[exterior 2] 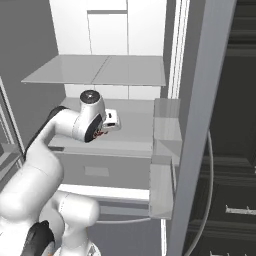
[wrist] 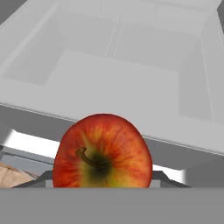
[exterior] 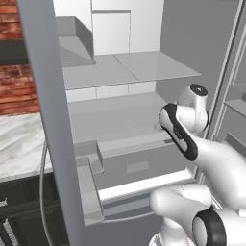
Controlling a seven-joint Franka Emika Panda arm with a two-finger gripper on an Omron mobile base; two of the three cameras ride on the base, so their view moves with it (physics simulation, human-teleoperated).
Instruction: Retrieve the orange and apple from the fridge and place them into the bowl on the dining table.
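Inside the tall grey open fridge (exterior: 144,67), over its grey shelf (exterior 2: 130,122), the red-and-yellow round apple (wrist: 103,153) is sitting right before the gripper; whether its fingers are clamping cannot be told.

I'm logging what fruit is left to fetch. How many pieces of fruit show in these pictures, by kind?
Apples: 1, the apple, close in front of the hand camera.
Oranges: 0 visible.
Total: 1
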